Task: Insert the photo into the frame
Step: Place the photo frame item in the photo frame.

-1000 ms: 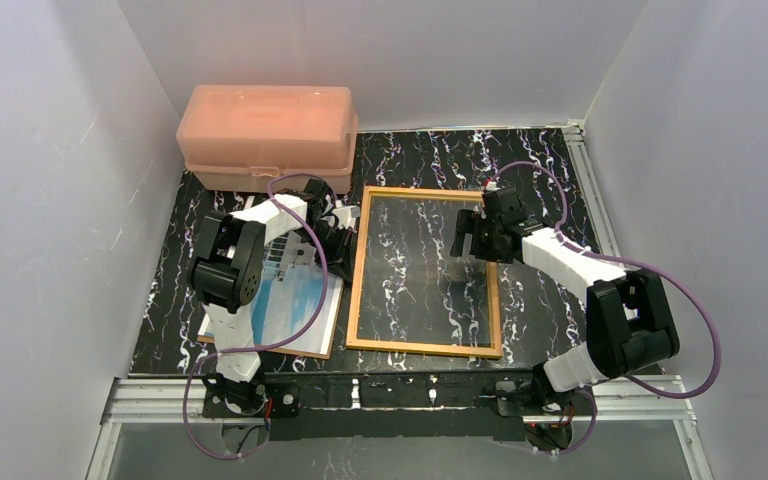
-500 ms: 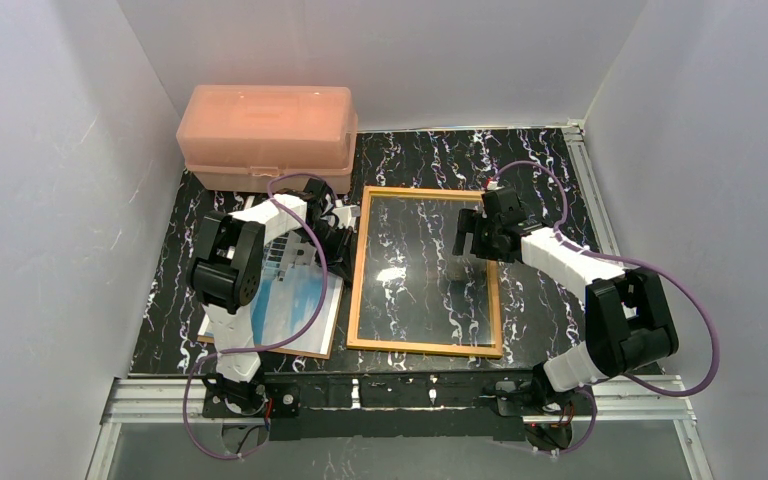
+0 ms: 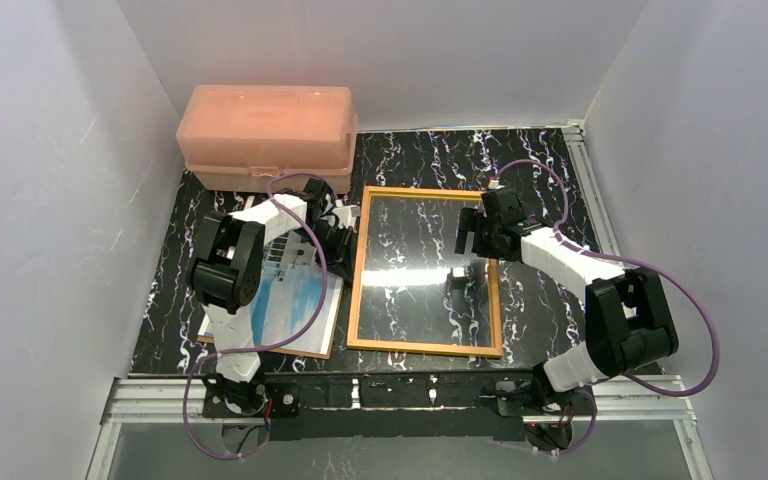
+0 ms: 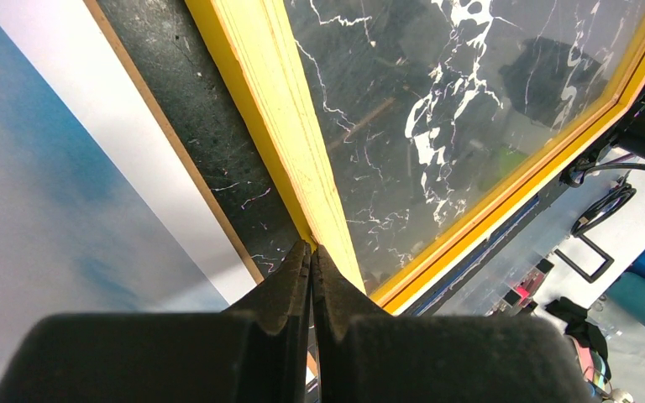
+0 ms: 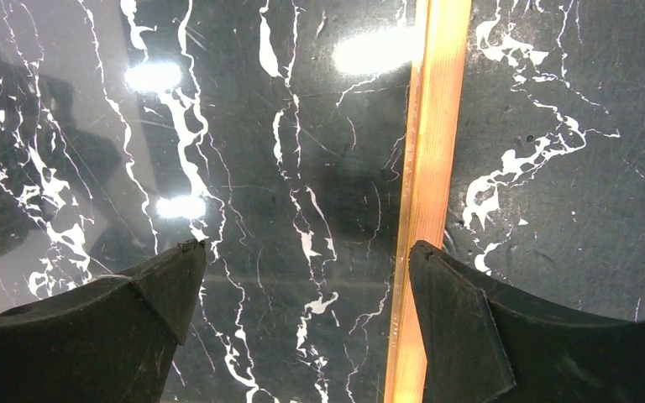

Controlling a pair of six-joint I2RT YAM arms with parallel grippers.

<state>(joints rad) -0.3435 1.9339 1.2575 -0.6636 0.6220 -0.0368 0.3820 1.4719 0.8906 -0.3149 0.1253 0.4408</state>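
We should close our spread right gripper (image 5: pixel 304 252) squarely on the frame (image 5: pixel 432 151) rail nearest the right edge, with our left gripper (image 4: pixel 311 252), pressed together, bracing the opposite rail.

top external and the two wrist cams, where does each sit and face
Top external: overhead behind the bases, facing down at the table; both arms.
Left wrist: on left arm, past shut left gripper to frame's yellow edge, photo.
Right wrist: on right arm, down through open right gripper onto frame's rail.
All share the frame.
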